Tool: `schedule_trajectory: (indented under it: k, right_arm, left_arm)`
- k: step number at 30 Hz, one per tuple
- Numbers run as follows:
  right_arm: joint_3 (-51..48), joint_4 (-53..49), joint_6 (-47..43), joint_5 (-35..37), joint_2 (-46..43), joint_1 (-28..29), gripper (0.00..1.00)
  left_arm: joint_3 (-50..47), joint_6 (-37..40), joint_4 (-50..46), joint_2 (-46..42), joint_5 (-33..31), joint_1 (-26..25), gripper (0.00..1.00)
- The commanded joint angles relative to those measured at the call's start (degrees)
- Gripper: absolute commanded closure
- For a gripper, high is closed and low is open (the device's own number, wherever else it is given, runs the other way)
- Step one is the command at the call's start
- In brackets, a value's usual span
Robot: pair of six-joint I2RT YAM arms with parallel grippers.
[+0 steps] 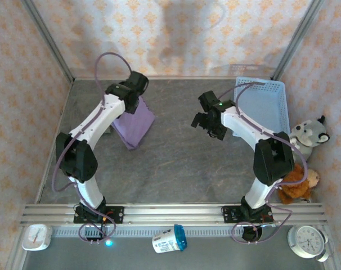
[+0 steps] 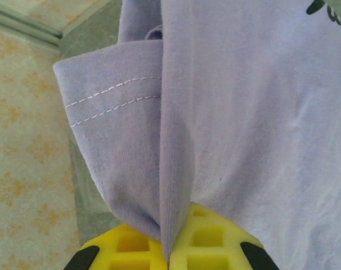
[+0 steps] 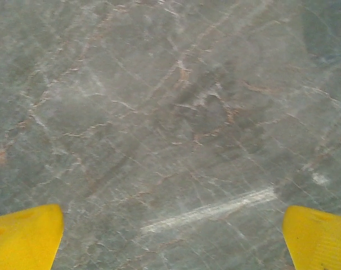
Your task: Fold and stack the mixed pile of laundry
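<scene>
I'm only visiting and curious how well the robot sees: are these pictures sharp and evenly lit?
Top external view: soft, even light, faint grey shadow on the patterned back wall. Left wrist view: the lavender-purple cloth T-shirt is close, its white stitching sharp, upper right washed out. Right wrist view: the grey marbled table looks soft, with one pale glare streak.

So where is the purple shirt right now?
In the top view, the purple shirt is at the back left of the table, pinched in the left end effector, across from the blue basket on the right.
</scene>
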Motion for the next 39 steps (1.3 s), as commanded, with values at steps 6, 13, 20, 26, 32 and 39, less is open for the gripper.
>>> schedule_trajectory:
  k: [6,13,20,26,32,39]
  right_arm:
    - [3.86,-2.08,0.57,2.45,2.99,2.17,0.01]
    - [6.76,-3.51,0.14,3.44,5.68,2.15,0.01]
    - [12.35,-5.41,-0.64,3.26,9.58,2.15,0.01]
    - [15.93,-6.88,-1.11,3.24,12.22,2.14,0.01]
    - [18.40,-8.46,-2.03,3.60,13.76,2.13,0.01]
    - [19.52,-10.20,-3.54,6.85,13.07,2.17,0.01]
  left_arm:
    - [12.89,4.17,-2.72,-0.70,4.19,5.08,1.00]
    - [18.93,2.23,-4.70,0.69,7.30,7.27,1.00]
    - [18.88,-2.81,-4.43,2.37,12.03,13.17,1.00]
    - [13.07,-6.35,-1.15,2.82,15.91,21.50,1.00]
    - [6.93,-14.04,-0.95,7.37,10.69,31.66,0.31]
    - [5.30,-17.19,0.61,5.72,12.94,35.31,0.00]
